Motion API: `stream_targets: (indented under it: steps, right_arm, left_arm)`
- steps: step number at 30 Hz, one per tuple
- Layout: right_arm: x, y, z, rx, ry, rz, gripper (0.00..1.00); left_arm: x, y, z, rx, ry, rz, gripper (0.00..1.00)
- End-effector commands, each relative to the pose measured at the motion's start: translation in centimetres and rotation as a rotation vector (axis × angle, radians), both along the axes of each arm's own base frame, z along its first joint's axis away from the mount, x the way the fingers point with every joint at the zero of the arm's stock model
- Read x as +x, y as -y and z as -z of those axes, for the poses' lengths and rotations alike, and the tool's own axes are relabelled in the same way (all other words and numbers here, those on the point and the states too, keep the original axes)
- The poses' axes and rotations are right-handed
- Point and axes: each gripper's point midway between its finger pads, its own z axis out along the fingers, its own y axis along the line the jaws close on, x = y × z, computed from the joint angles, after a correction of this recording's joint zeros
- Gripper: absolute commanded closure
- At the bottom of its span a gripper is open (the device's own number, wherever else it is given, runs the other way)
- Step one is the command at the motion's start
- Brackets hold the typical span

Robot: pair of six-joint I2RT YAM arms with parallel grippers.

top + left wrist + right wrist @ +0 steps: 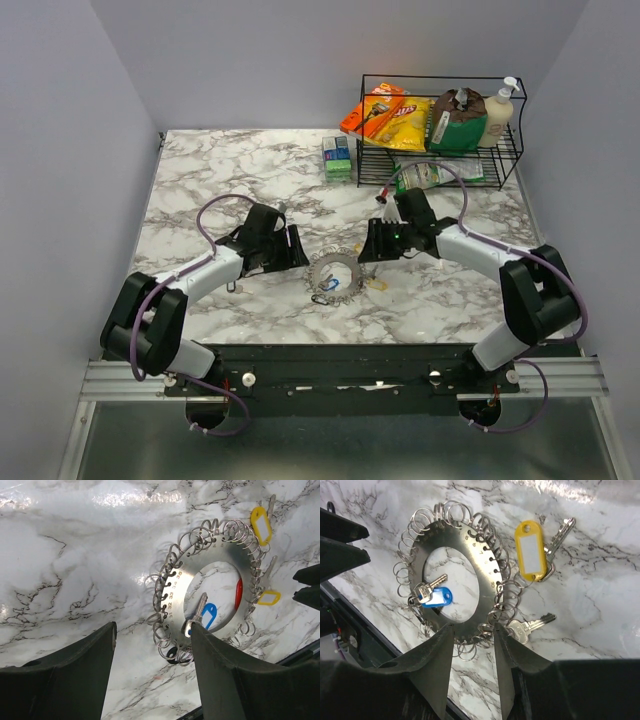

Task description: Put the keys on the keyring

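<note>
The left gripper [152, 630] hangs over the marble table [220, 170] with its jaws spread wide and nothing between them, its right finger [220, 675] just beside the keyring [220, 555]. The right gripper [473, 630] has its jaws partly apart and holds nothing, with the keyring's rim just at its fingertips. The keyring lies flat between the two grippers, a blue-tagged key [432, 592] in its opening, with two yellow-tagged keys loose beside it.
</note>
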Motion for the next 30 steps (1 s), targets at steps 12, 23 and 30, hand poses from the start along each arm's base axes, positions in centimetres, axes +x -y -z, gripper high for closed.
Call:
stream_targets:
  steps: [12, 23, 30]
  right_arm:
    - [3.6, -1.3, -0.5, -0.039, 0.033, -0.007, 0.55]
    - [4.8, -2.6, -0.3, -0.064, 0.022, -0.03, 0.57]
    - [5.2, -4.3, -0.1, -0.067, 0.015, -0.054, 0.58]
  left_arm:
    - [0.5, -1.4, -0.3, 0.08, 0.042, 0.002, 0.3]
    - [0.6, -1.6, 0.1, 0.088, 0.037, 0.007, 0.3]
    - [0.7, -2.2, 0.2, 0.106, 0.037, 0.008, 0.3]
